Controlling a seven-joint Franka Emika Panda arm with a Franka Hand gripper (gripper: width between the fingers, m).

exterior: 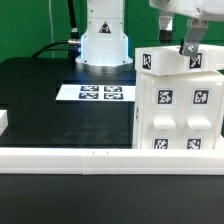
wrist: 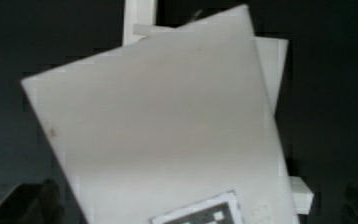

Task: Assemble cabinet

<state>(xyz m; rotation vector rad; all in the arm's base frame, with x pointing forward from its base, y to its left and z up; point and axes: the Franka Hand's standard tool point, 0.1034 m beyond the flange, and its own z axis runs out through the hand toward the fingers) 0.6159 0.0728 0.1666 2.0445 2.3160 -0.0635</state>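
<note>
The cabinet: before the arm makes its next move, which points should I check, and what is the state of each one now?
1. The gripper is at the top of the cabinet: ok, it sits at the top panel in the exterior view.
2. The fingers are closed on a part: cannot tell, neither view shows them clearly.
3. The cabinet stands upright behind the long white rail: ok.
4. The marker board is free of parts: ok, it lies flat on the black table with only its tags.
5. The wrist view shows the work area: not ok, a tilted white panel fills most of it.
</note>
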